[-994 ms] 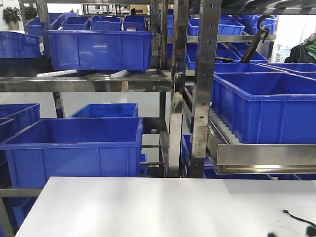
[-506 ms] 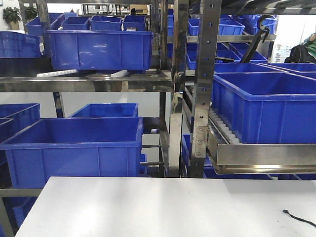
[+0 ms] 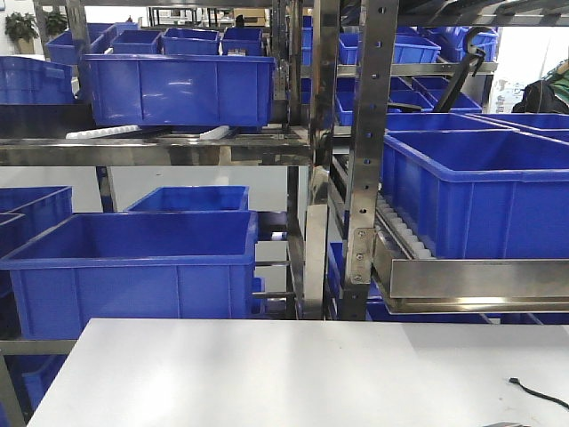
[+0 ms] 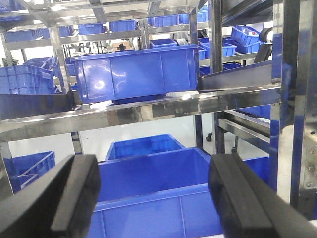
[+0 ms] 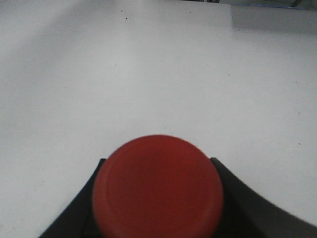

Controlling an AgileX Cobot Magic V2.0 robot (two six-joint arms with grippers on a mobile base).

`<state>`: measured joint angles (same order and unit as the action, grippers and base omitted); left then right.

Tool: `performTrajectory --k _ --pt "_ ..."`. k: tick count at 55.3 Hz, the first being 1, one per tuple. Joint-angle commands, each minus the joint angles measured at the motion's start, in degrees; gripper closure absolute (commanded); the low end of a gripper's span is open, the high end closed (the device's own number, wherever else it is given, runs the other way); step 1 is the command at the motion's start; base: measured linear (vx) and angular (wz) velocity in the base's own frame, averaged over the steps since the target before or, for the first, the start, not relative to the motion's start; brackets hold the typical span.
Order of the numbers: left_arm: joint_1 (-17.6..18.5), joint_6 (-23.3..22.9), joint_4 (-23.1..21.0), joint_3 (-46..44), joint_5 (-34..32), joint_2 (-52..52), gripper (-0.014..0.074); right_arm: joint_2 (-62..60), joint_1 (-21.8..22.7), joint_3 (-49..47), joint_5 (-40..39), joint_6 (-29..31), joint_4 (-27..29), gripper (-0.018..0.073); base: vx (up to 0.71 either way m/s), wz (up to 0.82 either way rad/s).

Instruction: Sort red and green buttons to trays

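**Operator:** What's in front of me, biggest first?

**Spotter:** Your front view is mostly a steel rack (image 3: 307, 151), shiny, with perforated uprights. On its shelves sit blue plastic bins (image 3: 133, 267), glossy and straight-walled. Several are cut off at the frame edges, and if they carry any lettering it is too small to read. Below the rack is your counter (image 3: 267, 374), white and matte. A thin black cable (image 3: 538, 393) lies near its right edge and runs out of frame.

**Operator:** And the hands?

**Spotter:** Your left hand (image 4: 153, 198) is spread wide and faces the rack. Nothing sits between its black pads (image 4: 79, 198), and only their tips show. Your right hand (image 5: 158, 208) is clamped on the red button (image 5: 157, 186). It is round and smooth, and it fills the gap between the two dark fingers (image 5: 242, 203) over bare counter. The button is blurred by closeness and its lower edge is cut off. You cannot tell from here whether it touches the counter.
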<state>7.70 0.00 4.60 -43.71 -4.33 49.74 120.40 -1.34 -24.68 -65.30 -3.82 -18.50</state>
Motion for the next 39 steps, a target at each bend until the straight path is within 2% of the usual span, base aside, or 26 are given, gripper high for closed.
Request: performTrajectory --k 1,11,20,28,34,39 --pt "0.1 -0.4 -0.3 -2.2 -4.6 -0.4 0.0019 -2.4 0.1 -0.7 -14.1 -0.1 -2.0 0.0563 0.00 0.00" --pt "0.1 -0.5 -0.3 -2.2 -4.1 -0.4 0.0019 -6.8 0.1 -0.7 -14.1 -0.1 -4.2 0.0571 0.00 0.00" --pt "0.1 -0.5 -0.3 -2.2 -1.5 -0.4 0.0019 -18.0 0.1 -0.8 -10.5 -2.0 -3.6 0.0570 0.00 0.00" --pt "0.1 -0.5 -0.3 -2.2 3.3 -0.4 0.0019 -32.2 0.1 -0.8 2.3 -5.4 -2.0 0.0568 0.00 0.00" --pt "0.1 -0.5 -0.3 -2.2 6.9 -0.4 0.0019 -43.5 0.1 -1.5 15.7 -7.5 -2.6 0.0568 0.00 0.00" --pt "0.1 -0.4 -0.3 -2.2 10.6 -0.4 0.0019 -54.1 0.1 -2.8 28.1 -12.6 -4.3 0.0568 0.00 0.00"
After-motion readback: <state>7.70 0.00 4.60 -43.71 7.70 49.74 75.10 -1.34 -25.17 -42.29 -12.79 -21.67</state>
